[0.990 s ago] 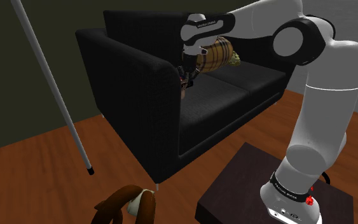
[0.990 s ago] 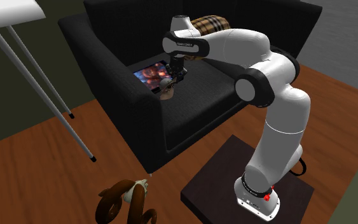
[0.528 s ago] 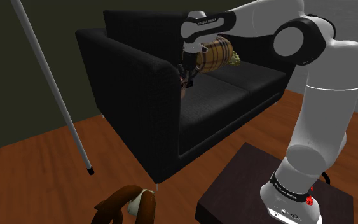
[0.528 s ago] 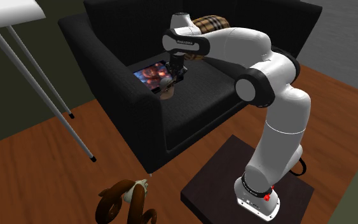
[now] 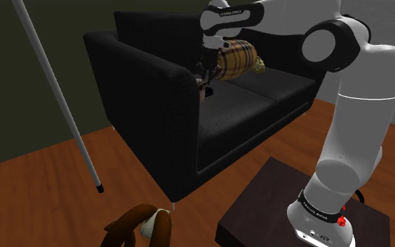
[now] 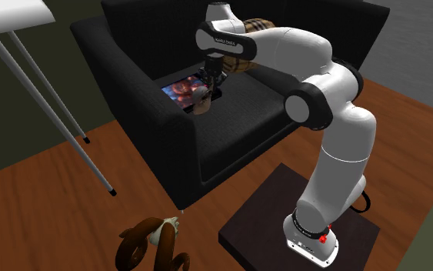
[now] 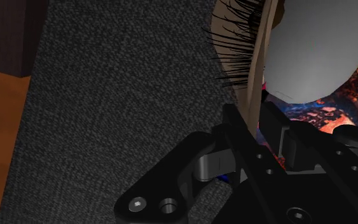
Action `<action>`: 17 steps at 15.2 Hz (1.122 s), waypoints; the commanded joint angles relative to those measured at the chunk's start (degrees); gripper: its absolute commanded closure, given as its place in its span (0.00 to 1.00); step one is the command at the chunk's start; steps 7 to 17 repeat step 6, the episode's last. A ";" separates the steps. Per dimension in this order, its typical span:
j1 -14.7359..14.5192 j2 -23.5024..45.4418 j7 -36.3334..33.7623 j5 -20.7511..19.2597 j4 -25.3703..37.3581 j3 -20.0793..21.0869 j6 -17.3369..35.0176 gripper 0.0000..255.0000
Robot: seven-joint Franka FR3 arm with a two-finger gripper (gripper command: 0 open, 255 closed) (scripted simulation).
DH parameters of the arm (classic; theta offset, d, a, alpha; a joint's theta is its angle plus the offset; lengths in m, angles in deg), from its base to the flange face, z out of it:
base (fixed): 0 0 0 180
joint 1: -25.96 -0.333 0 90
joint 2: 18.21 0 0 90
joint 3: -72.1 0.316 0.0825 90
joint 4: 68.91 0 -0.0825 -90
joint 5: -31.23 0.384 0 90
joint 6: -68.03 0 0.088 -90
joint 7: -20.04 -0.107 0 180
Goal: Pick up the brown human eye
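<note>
The eye (image 7: 311,57) is a pale grey-white ball with a tan lid and black lashes. My black gripper (image 7: 258,124) is shut on the tan lid's edge, and the ball hangs beyond the fingertips. In the second exterior view the gripper (image 6: 211,79) hovers over the black sofa (image 6: 130,61) near its armrest, with the eye (image 6: 200,102) just below it, above a tablet (image 6: 178,89) showing a reddish picture. In the shoulder view the gripper (image 5: 204,74) is just behind the armrest, the eye (image 5: 203,91) partly hidden by that armrest.
A plaid cushion (image 5: 236,57) lies against the sofa back beside the hand. White table legs (image 5: 55,91) slant down to the wooden floor. A brown stuffed toy (image 5: 145,224) lies on the floor in front of the sofa. The arm's dark stand (image 5: 259,203) is close by.
The hand has risen a little above the seat, and the eye has come up with it, away from the tablet.
</note>
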 commanded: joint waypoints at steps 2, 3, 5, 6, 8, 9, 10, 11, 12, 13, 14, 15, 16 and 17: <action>0.06 0.27 -0.16 -0.02 2.61 -0.02 -2.33 1.00; 0.07 0.38 -0.23 -0.03 3.53 -0.02 -3.15 1.00; 0.09 0.51 -0.31 -0.03 4.61 -0.02 -4.08 1.00; 0.09 0.52 -0.31 -0.03 4.62 -0.02 -4.09 1.00; 0.09 0.52 -0.31 -0.03 4.62 -0.02 -4.09 1.00; 0.09 0.52 -0.31 -0.03 4.62 -0.02 -4.09 1.00; 0.09 0.52 -0.31 -0.03 4.62 -0.02 -4.09 1.00; 0.09 0.52 -0.31 -0.03 4.62 -0.02 -4.09 1.00; 0.09 0.52 -0.31 -0.03 4.62 -0.02 -4.09 1.00; 0.09 0.52 -0.31 -0.03 4.62 -0.02 -4.09 1.00; 0.09 0.52 -0.31 -0.03 4.62 -0.02 -4.09 1.00; 0.09 0.52 -0.31 -0.03 4.62 -0.02 -4.09 1.00; 0.09 0.52 -0.31 -0.03 4.62 -0.02 -4.09 1.00; 0.09 0.52 -0.31 -0.03 4.62 -0.02 -4.09 1.00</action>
